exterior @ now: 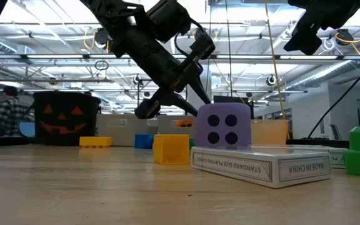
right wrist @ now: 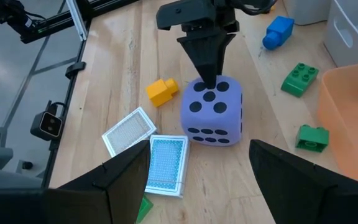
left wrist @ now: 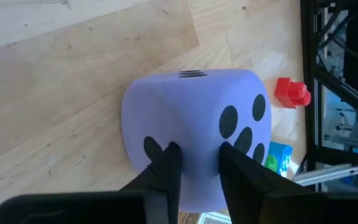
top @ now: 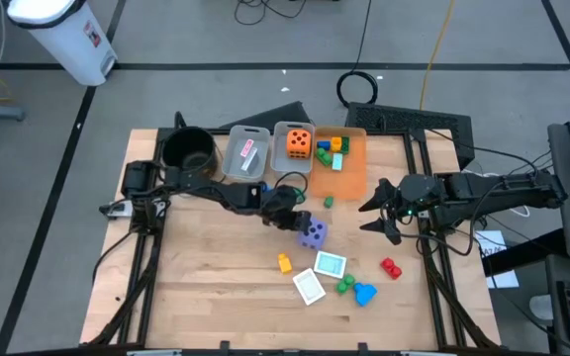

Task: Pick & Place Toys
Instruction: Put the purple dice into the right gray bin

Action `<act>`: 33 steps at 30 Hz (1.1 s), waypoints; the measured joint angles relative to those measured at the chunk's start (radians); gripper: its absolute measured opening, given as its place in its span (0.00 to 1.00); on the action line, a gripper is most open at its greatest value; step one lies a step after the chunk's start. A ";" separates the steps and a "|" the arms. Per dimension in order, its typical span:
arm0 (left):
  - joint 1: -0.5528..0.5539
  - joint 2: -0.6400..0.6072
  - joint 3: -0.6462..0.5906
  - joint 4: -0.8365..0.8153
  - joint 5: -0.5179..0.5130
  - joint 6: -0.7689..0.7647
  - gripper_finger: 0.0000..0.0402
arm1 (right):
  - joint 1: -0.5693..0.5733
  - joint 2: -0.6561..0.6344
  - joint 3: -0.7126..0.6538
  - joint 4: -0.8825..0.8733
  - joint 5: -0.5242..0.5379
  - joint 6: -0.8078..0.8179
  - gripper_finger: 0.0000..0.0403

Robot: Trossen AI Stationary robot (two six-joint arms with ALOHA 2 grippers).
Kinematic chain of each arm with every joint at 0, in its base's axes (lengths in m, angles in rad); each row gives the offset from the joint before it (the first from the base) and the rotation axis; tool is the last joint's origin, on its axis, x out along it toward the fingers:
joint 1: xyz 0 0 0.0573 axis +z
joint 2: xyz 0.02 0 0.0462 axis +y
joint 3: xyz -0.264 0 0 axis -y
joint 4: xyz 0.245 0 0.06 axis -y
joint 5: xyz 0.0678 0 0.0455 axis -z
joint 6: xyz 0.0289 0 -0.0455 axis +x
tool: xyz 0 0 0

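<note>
My left gripper (top: pixel 298 220) was down at the middle of the table (top: pixel 216 277), its fingers (left wrist: pixel 166 171) drawn narrow and pinching one corner of the purple die (top: pixel 313 233), which still sat on the wood. From my left wrist the die filled most of the view; a red block (left wrist: pixel 291 92), scraps of a blue and a green one, and the edge of a card box showed past it, and the fingertips were pressed into the foam, so I could not see their ends. My right gripper (top: pixel 382 210) hung over the right side with its fingers spread wide, holding nothing. In the low view a card box (exterior: pixel 261 165) hid the die's base. The orange die (top: pixel 299 143) lay in a grey bin (top: pixel 293 127); what lay in the other bin was too small to name.
</note>
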 joint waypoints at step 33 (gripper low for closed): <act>0.027 0.002 -0.001 0.192 0.085 0.055 0.01 | -0.001 0.000 0.000 -0.002 0.026 0.005 0.66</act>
